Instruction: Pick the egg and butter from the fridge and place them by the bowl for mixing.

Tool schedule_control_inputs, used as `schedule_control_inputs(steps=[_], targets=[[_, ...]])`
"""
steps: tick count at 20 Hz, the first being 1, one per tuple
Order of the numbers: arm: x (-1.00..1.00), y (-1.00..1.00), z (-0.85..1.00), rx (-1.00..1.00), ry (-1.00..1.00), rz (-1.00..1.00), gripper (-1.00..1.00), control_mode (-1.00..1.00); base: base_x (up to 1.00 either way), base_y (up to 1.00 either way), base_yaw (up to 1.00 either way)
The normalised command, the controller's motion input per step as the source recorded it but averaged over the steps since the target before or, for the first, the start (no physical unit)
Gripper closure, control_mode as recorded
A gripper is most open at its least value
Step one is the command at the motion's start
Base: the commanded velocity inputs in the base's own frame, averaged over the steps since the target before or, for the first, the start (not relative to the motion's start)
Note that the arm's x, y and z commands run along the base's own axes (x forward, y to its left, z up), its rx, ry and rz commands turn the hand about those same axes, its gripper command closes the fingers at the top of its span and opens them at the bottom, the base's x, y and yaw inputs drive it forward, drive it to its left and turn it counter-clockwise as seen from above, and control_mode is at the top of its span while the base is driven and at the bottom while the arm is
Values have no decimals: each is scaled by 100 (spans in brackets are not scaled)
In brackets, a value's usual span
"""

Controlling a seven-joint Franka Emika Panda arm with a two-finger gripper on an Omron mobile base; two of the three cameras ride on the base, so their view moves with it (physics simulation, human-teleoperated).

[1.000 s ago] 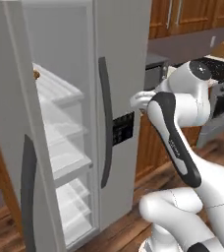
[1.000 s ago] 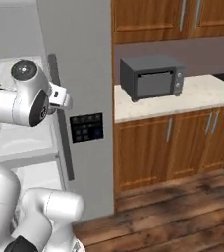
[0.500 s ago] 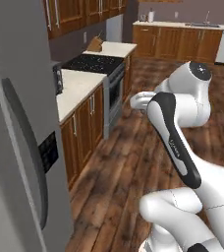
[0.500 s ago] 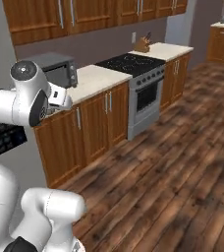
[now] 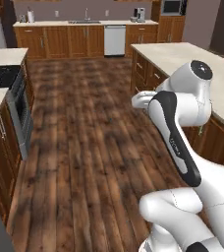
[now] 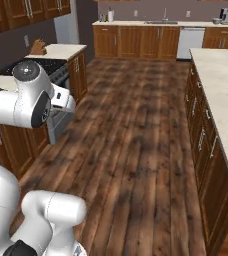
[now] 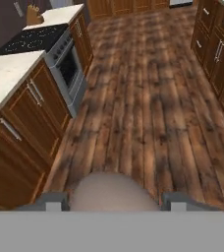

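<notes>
A rendered kitchen with a dark wooden floor. In the hand view, the gripper is sitting partly open with the egg, a round brownish-grey shape, lying between its two finger tips; the egg's lower half is being hidden by the grey gripper body, and being round it is showing no clear long axis. In the base views the white arm is hiding its own gripper. A stove is standing to the left, and a pale island counter is running along the right. No writing is legible anywhere
</notes>
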Motion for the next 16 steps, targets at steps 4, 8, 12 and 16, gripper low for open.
schedule_control_inputs(steps=[4, 8, 12, 16], targets=[[0, 0, 0, 0, 0, 0, 100, 100, 37, 20, -54], [0, 0, 0, 0, 0, 0, 100, 100, 65, 29, -9], [0, 0, 0, 0, 0, 0, 100, 100, 76, 27, 0], [0, 0, 0, 0, 0, 0, 100, 100, 87, 22, 0]])
